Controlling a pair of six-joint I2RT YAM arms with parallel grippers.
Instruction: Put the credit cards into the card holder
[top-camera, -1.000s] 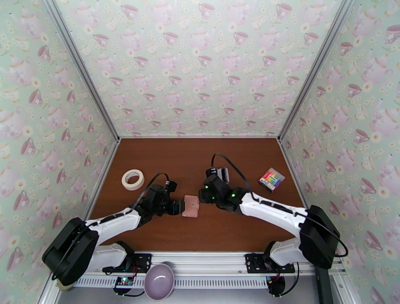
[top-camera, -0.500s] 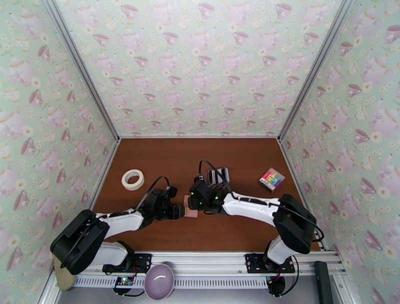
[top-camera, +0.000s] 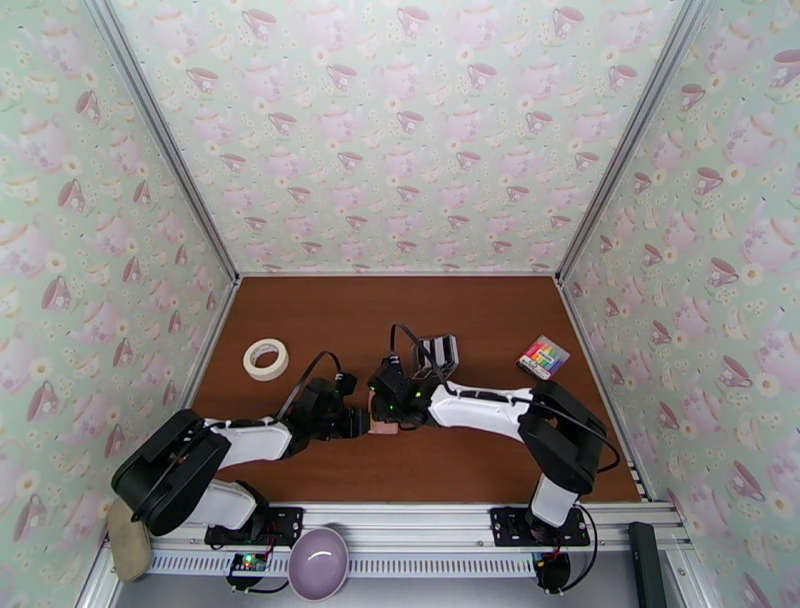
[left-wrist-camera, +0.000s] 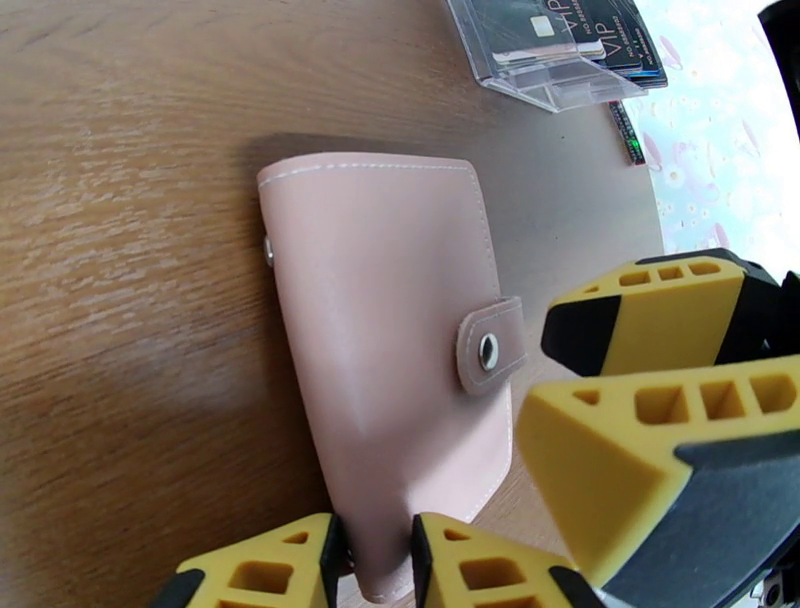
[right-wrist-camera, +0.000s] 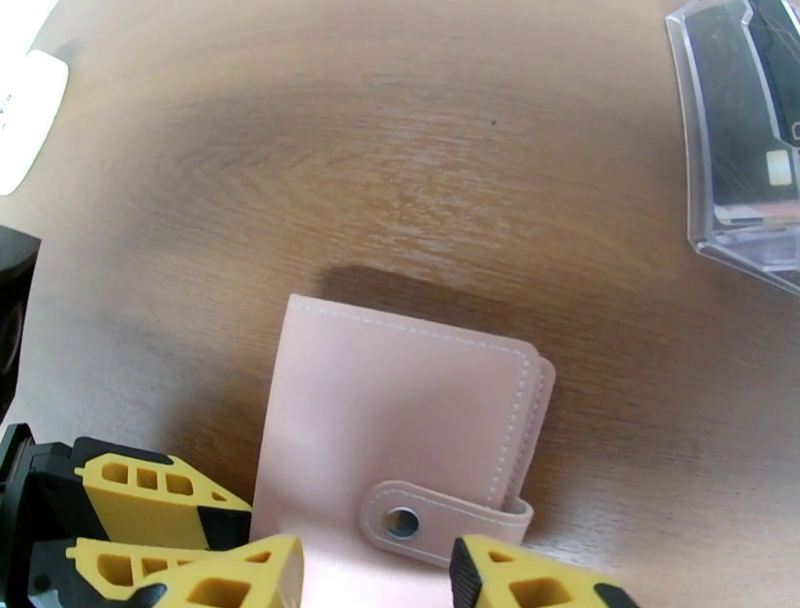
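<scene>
The left pincer stood nearly together astride the near corner of the pale pink stitched card holder, grip uncertain; the right pincer gaped over its snap tab.

Left arm, right arm: glossy white links, bulky black joint housings, black wrists. A thin black cable loops above each wrist. Small green lamps glow on the right wrist. Black base plates at near table edge. Left pincer, right pincer: yellow fingers with hollow ribbed cells, black backing.
</scene>
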